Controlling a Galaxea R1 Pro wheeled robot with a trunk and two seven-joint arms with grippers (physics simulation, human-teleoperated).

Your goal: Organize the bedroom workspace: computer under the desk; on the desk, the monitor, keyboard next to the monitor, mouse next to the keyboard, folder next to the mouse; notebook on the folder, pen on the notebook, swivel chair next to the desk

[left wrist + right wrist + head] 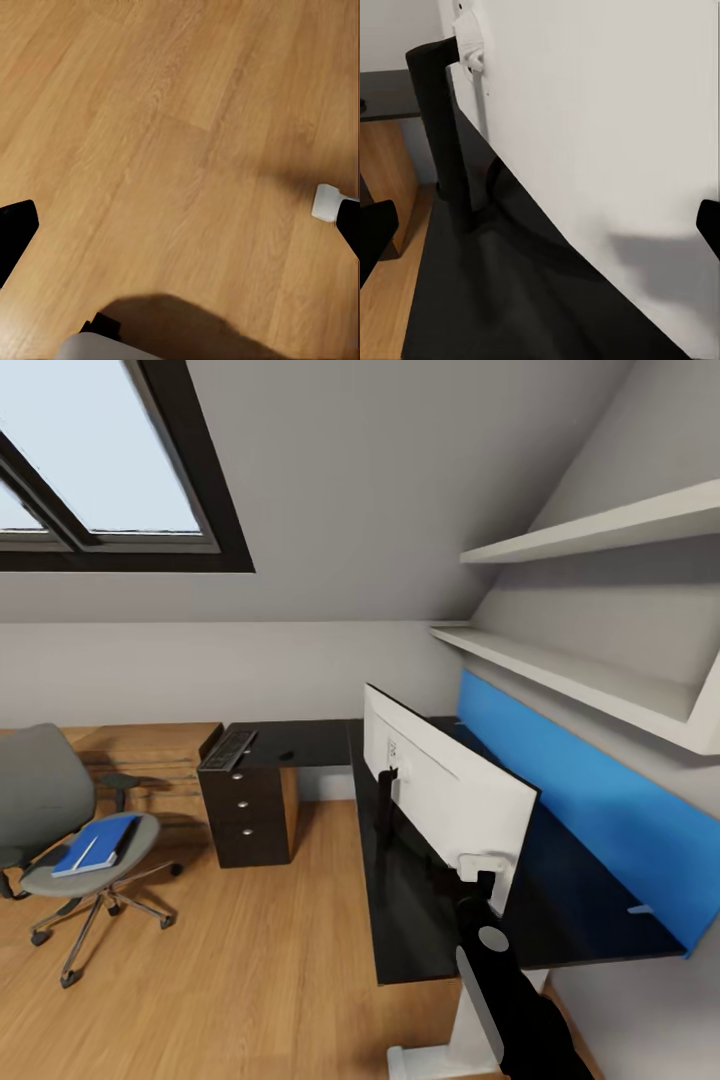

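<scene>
Evidently the right hand (pixel 540 225), its jaws wide, stood close behind the wide white-backed monitor (pixel 450 790) on the black tabletop (pixel 400 920); a push risked toppling it.

Between my right gripper's (pixel 540 225) spread fingertips (pixel 373 232) I see the monitor's (pixel 607 127) white back close ahead, its dark stand (pixel 442 135) upright on the black desk (pixel 502 300) below.

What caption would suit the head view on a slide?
Attic bedroom: right gripper at the monitor's white back on the desk; blue folder waits on the swivel chair.
</scene>
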